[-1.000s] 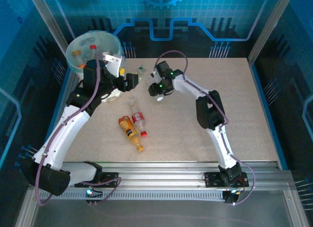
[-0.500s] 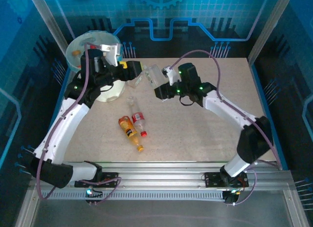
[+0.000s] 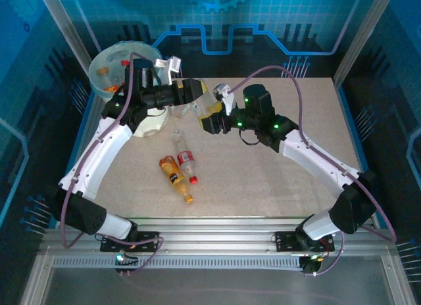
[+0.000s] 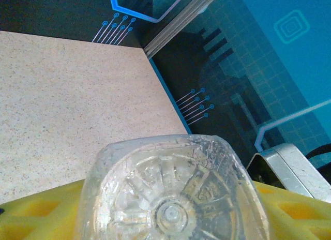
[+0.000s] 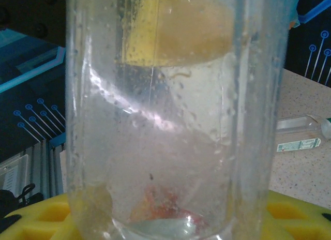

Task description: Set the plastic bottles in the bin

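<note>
Overhead, I see both arms meeting at upper centre of the frame above the speckled beige table (image 3: 296, 121). The left gripper (image 3: 193, 94) reaches in from the left and the right gripper (image 3: 212, 117) from the right. Between them is a clear plastic bottle (image 3: 205, 106), lifted off the table.

On my left wrist camera the ribbed round base of that bottle (image 4: 170, 193) fills the lower half of the frame. It sits between the left gripper's (image 4: 170, 211) yellow fingers (image 4: 31, 219), one on each side. On my right wrist camera the bottle's wet, clear wall (image 5: 176, 121) stands upright across the middle. The right gripper's (image 5: 170, 219) yellow fingers (image 5: 295, 209) flank its neck end at the bottom corners. Each pair of jaws brackets the bottle, but I cannot tell from either camera whether it is clamped or loose.

The large round white bin (image 3: 94, 63) with its pale blue-green liner sits at upper left, just behind the left arm. Several small bottles (image 3: 103, 71) already lie inside it. Three more lie near each other on the table at centre left: a clear one (image 3: 177, 140), a red-labelled one (image 3: 187, 164) and an orange one (image 3: 175, 178). At right of the right wrist view, a clear bottle with a pale green label (image 5: 305, 134) lies on its side on the table.
</note>
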Tool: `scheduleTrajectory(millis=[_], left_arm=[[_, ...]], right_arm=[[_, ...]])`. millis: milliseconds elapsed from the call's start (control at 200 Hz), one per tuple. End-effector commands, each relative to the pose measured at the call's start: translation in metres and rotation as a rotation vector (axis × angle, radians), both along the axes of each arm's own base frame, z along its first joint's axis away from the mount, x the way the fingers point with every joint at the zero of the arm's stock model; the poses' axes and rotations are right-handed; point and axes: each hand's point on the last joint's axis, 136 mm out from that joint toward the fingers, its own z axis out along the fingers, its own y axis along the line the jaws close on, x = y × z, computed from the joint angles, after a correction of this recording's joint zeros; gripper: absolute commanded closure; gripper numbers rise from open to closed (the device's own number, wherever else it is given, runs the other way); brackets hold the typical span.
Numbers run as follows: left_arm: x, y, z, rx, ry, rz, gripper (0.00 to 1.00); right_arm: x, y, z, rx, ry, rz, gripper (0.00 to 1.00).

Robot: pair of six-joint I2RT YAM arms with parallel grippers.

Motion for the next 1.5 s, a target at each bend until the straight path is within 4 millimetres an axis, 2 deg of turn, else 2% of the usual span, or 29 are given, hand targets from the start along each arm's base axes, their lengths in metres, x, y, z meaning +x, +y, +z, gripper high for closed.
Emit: scheduleTrajectory(millis=[0, 105, 195, 325, 445, 640, 830, 1025, 1231, 1331, 1491], left_arm=[[-0.014, -0.01, 0.013, -0.031, -0.002, -0.072, 0.43], [-0.013, -0.007, 0.018, -0.024, -0.022, -0.051, 0.51], [-0.012, -0.004, 0.022, -0.02, -0.042, -0.028, 0.52], [-0.006, 0.007, 0.029, 0.007, -0.097, 0.043, 0.53], [0.005, 0.024, 0.037, 0.061, -0.15, 0.145, 0.54], [0.024, 0.076, 0.067, 0.104, -0.235, 0.343, 0.55], [0.039, 0.146, 0.092, 0.103, -0.274, 0.559, 0.56], [0.041, 0.213, 0.118, 0.161, -0.361, 0.777, 0.56], [0.053, 0.259, 0.12, 0.277, -0.377, 0.914, 0.56], [0.063, 0.27, 0.115, 0.34, -0.364, 0.931, 0.56], [0.087, 0.279, 0.091, 0.424, -0.299, 0.91, 0.56]], right_arm=[[-0.008, 0.004, 0.018, 0.026, -0.065, 0.027, 0.4], [-0.007, 0.002, 0.013, 0.009, -0.057, 0.003, 0.33], [-0.001, -0.003, 0.008, -0.018, -0.04, -0.045, 0.24], [0.0, -0.011, 0.01, -0.054, -0.034, -0.08, 0.11], [-0.002, -0.021, 0.008, -0.068, -0.047, -0.12, 0.05], [-0.005, -0.034, 0.008, -0.08, -0.058, -0.165, 0.02], [-0.011, -0.044, 0.009, -0.098, -0.072, -0.184, 0.01], [-0.013, -0.05, 0.007, -0.107, -0.069, -0.19, 0.0], [-0.011, -0.05, 0.004, -0.117, -0.068, -0.192, 0.0], [-0.009, -0.051, 0.004, -0.12, -0.069, -0.192, 0.0], [-0.005, -0.049, 0.0, -0.138, -0.058, -0.191, 0.0]])
